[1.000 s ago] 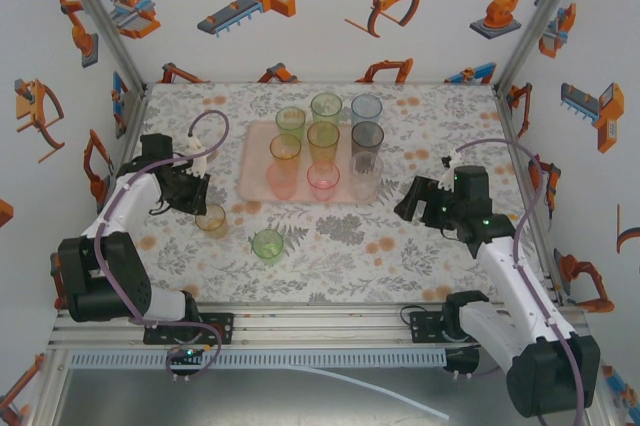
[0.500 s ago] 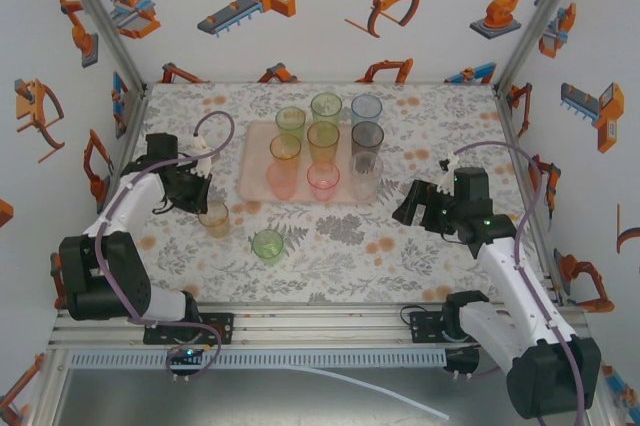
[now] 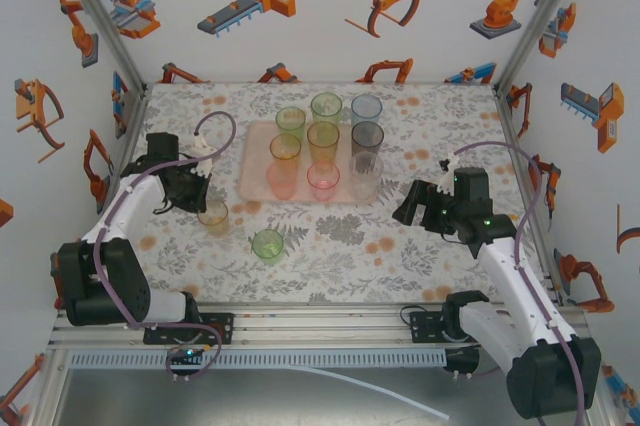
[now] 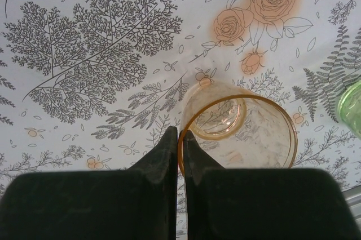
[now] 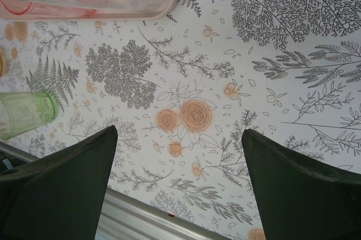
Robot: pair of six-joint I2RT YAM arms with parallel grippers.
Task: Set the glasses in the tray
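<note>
Left of centre in the top view: left gripper [image 3: 204, 204] pinched shut on the amber tumbler [image 3: 213, 217] rim, glass upright on the tabletop. Tray [image 3: 250, 178] lies just up-right of it. Right gripper [image 3: 410, 208] wide open, empty.

I'm looking down on a white surface [image 3: 440, 116] printed with grey ferns and orange roses. A pale pink tray [image 3: 254, 161] lies flat on it, a little toward 12 o'clock from the middle. An amber glass [image 3: 213, 217] stands upright on the print at about 8 o'clock, near the tray's near-left corner. A green glass [image 3: 267, 244] stands upright at 7 o'clock, apart from the amber one and closer to the near edge.
</note>
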